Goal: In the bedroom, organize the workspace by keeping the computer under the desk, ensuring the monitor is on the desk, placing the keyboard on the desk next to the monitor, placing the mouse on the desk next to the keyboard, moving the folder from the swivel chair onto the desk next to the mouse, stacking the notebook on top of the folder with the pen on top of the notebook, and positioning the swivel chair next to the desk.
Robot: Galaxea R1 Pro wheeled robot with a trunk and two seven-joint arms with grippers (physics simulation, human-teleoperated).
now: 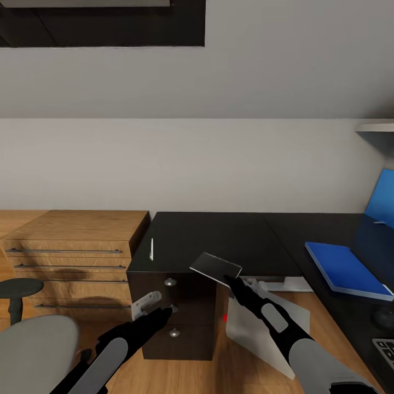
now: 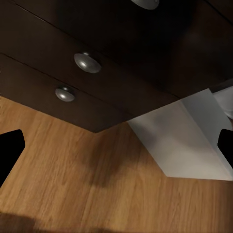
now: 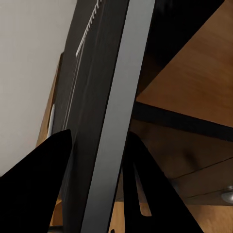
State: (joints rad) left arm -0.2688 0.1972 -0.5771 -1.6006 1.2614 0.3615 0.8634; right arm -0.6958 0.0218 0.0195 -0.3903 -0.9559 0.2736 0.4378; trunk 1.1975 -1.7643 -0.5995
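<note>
The dark grey notebook [image 1: 216,268] hangs tilted just off the front edge of the black desk [image 1: 219,235], with my right gripper [image 1: 230,280] shut on its near corner. In the right wrist view the notebook [image 3: 116,111] runs edge-on between the two black fingers [image 3: 43,184]. The white pen [image 1: 151,249] lies on the desk's left end. The blue folder [image 1: 345,268] lies on the desk's right wing, with the keyboard [image 1: 386,350] at the lower right edge. The pale computer [image 1: 262,323] with its red light stands under the desk. My left gripper [image 1: 160,310] is open and empty by the drawer knobs [image 2: 87,62]. The swivel chair's grey seat [image 1: 33,345] is at the bottom left.
A light wooden drawer unit [image 1: 71,246] stands left of the desk, with the swivel chair's dark armrest in front of it. The blue monitor screen stands on the desk at the far right. The floor [image 2: 73,179] is wood; the computer [image 2: 179,141] stands beside the drawer block.
</note>
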